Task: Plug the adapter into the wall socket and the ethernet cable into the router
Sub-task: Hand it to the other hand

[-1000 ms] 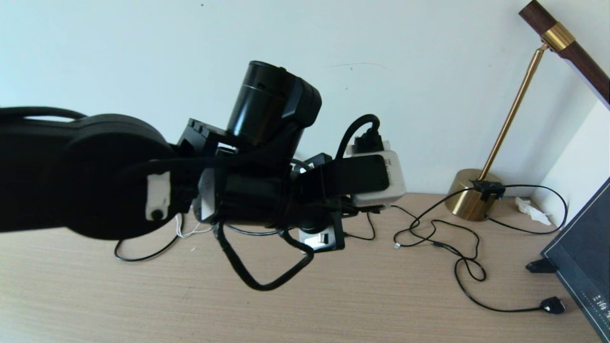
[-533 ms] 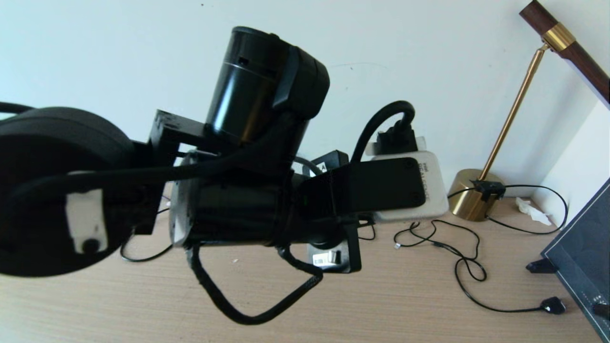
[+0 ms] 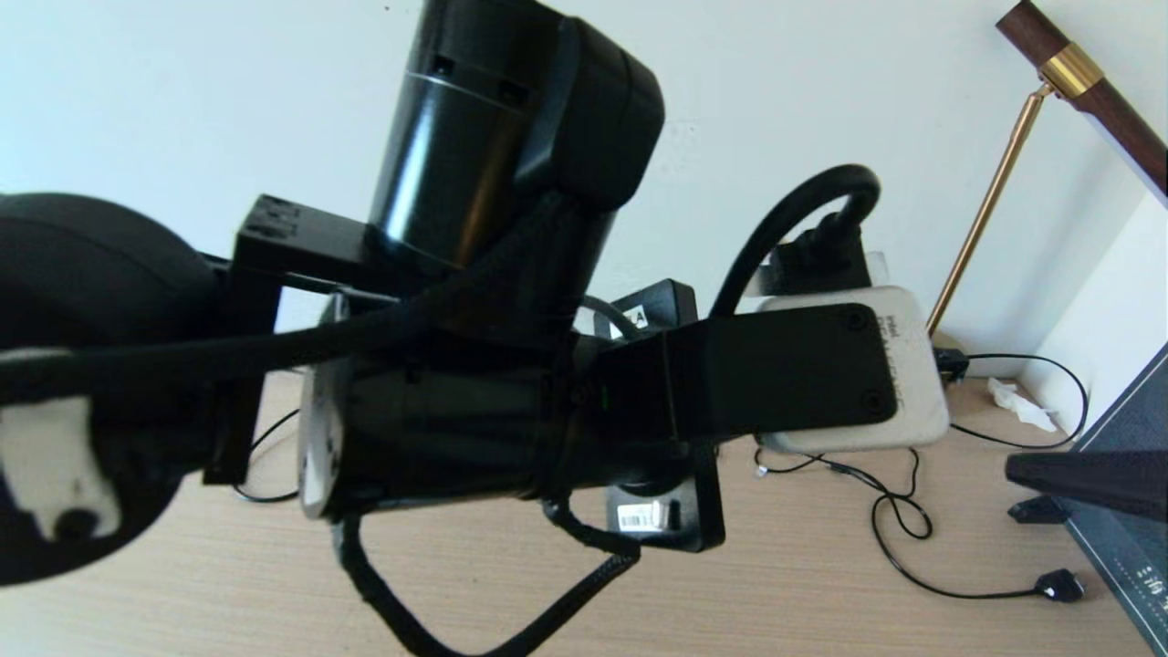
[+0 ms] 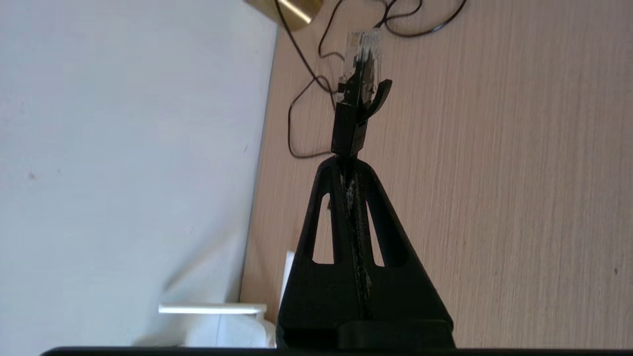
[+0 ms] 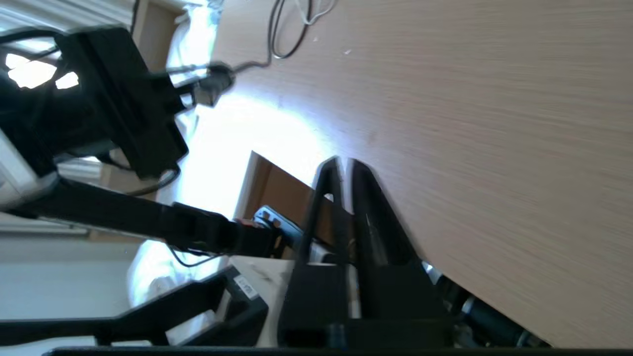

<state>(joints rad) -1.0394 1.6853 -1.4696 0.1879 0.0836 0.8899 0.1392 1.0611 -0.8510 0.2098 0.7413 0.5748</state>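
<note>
In the left wrist view my left gripper [image 4: 347, 160] is shut on the ethernet cable's black plug [image 4: 350, 123]. The plug's clear tip [image 4: 364, 49] points out over the wooden table [image 4: 494, 173], near the wall. My left arm [image 3: 474, 401] fills the middle of the head view and hides what lies behind it. White parts [image 4: 212, 310] at the wall may be the router. My right gripper [image 5: 344, 165] is shut with nothing visible in it, and it shows as a dark wedge [image 3: 1086, 479] at the head view's right edge. The adapter and the wall socket are hidden.
A brass lamp [image 3: 985, 210] stands at the back right by the wall. Thin black USB cables [image 3: 894, 520] loop across the table, one ending in a plug [image 3: 1058, 584]. A dark panel [image 3: 1131, 557] leans at the right edge. A thin white cord [image 5: 316, 7] lies at the table's far side.
My left arm has risen and swung right, looming larger and covering more of the table. The right gripper has come into the head view from the right edge.
</note>
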